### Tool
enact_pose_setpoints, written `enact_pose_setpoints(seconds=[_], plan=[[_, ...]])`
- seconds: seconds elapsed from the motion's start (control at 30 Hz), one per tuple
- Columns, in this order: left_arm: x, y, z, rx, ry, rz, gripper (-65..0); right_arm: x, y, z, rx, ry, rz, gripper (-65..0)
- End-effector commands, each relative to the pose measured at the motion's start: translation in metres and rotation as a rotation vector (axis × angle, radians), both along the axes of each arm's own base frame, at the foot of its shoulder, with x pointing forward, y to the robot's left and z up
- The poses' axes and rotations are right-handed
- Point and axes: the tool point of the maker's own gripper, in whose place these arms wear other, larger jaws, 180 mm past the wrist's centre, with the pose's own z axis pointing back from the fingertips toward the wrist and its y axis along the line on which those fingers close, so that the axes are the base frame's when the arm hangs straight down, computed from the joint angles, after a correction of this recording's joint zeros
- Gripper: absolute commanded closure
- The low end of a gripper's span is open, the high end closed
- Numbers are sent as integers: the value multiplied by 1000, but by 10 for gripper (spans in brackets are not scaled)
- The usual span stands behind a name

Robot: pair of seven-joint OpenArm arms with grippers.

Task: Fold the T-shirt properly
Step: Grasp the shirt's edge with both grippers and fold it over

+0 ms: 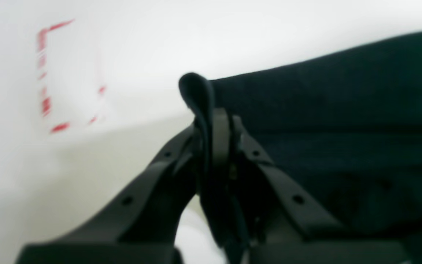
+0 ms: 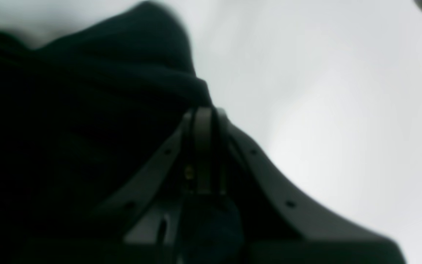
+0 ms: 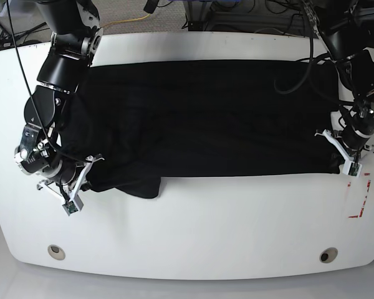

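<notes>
Writing or brand marks could not be read anywhere; the only markings were red corner lines (image 3: 360, 202) on the white surface (image 3: 193, 237), at the lower right of the base view and, blurred, at the upper left of the left wrist view. No label showed on the garment.

The T-shirt (image 3: 199, 118) lay spread as a wide black band across the upper middle of the base view, its lower edge running nearly straight, with a bunched fold sagging at the lower left near the right hand (image 3: 81, 177). That hand sat at the left of the base view, at the shirt's lower left corner; the left hand (image 3: 344, 154) sat at the far right edge of the fabric, just above the red marks.

The wrist views gave what the base view could not: the left wrist view showed the left hand's jaws pressed together on a pinch of black cloth, a small loop of it standing up above the fingertips (image 1: 220, 128). The right wrist view, dark and blurred, showed the right hand's jaws likewise pressed together with shirt fabric bunched at the tips. Only the base view showed the whole shirt, both arms, and two round holes (image 3: 57, 251) near the surface's lower edge.
</notes>
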Motion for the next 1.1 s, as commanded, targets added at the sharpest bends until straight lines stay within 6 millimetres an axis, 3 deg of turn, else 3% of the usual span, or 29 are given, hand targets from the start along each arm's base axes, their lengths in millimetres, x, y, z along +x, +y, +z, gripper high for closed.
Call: enact_pose_setpoints(seconds=[0.0, 0.17, 0.53, 0.8, 1.07], plan=[[5, 1, 26, 24, -77, -12, 0, 5, -8, 33, -53, -89, -6, 0], [-11, -3, 25, 59, -72, -30, 0, -17, -7, 36, -110, -101, 4, 0], [-57, -3, 19, 130, -28, -41, 0, -77, -15, 8, -126, -43, -48, 0], [-96, 4, -14, 144, 112, -26, 0, -114, -14, -27, -104, 62, -66, 0], [-124, 13, -31, 208, 268, -2, 0, -145, -20, -49, -60, 131, -141, 0]])
